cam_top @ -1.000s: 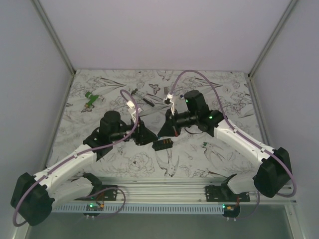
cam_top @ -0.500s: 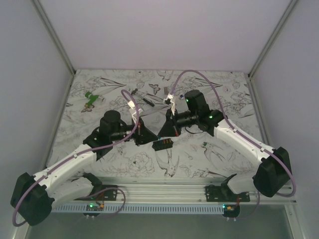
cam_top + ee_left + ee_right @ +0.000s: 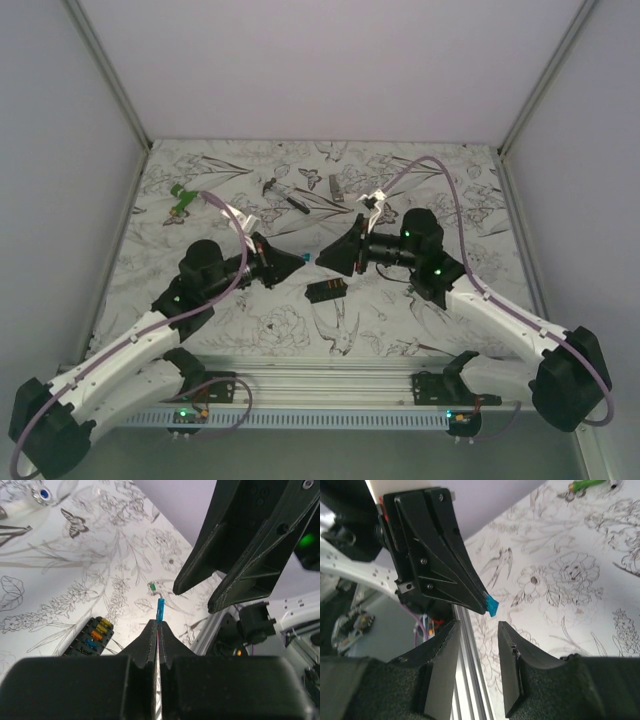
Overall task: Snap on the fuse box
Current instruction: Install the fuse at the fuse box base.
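Note:
The fuse box (image 3: 327, 291) is a flat black box lying on the table just in front of both gripper tips. In the left wrist view it (image 3: 92, 637) shows yellow, orange and blue fuses. My left gripper (image 3: 302, 260) (image 3: 157, 624) is shut on a small blue fuse (image 3: 160, 609) that sticks out of its tip. My right gripper (image 3: 326, 258) (image 3: 479, 627) is open and empty, tip to tip with the left one. The blue fuse (image 3: 491, 605) hangs just above the gap between its fingers (image 3: 512, 640).
A green plastic piece (image 3: 183, 200) lies at the far left. A thin dark tool (image 3: 291, 201) and a small grey part (image 3: 335, 187) lie at the back middle. A tiny green fuse (image 3: 151, 586) lies on the table. The aluminium rail (image 3: 330, 378) runs along the near edge.
Both wrists have drawn back and outward, left to the left and right to the right. The two gripper tips now point at each other above the table behind the fuse box.

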Controlling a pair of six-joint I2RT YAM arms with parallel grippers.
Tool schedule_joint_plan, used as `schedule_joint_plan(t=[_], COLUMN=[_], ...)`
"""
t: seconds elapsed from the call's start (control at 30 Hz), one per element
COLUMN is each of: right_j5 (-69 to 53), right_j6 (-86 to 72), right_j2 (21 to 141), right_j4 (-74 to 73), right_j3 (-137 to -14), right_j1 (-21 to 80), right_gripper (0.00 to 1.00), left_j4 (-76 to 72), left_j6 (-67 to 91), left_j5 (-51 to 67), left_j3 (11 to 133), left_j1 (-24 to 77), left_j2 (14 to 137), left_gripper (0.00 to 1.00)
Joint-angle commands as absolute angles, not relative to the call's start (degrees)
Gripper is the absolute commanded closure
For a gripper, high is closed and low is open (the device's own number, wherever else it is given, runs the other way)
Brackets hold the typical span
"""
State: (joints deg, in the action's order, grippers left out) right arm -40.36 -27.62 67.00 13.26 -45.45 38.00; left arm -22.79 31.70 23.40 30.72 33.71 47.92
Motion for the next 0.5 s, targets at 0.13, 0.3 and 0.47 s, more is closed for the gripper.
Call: schedule_joint_plan(t=[0.13, 0.3, 0.47], right_j5=[-30.4, -32.0, -33.5], right_j6=[-42.9, -44.9, -45.6], right_j2=[65.1, 67.9, 70.8], right_j4=[41.0, 46.3, 49.2], right_j3=[-38.5, -39.2, -40.5], right_j1=[37.8, 39.0, 41.1], right_gripper=[0.59, 0.59, 0.6], left_j4=[-29.5, -30.3, -31.0], left_j6=[39.1, 41.0, 41.6], left_j5=[16.1, 16.5, 16.6], left_j3=[28.8, 29.3, 29.5], left_j1=[34.1, 34.4, 35.1], left_j2=[42.3, 41.0, 40.4], left_gripper=[1.0, 1.0, 1.0])
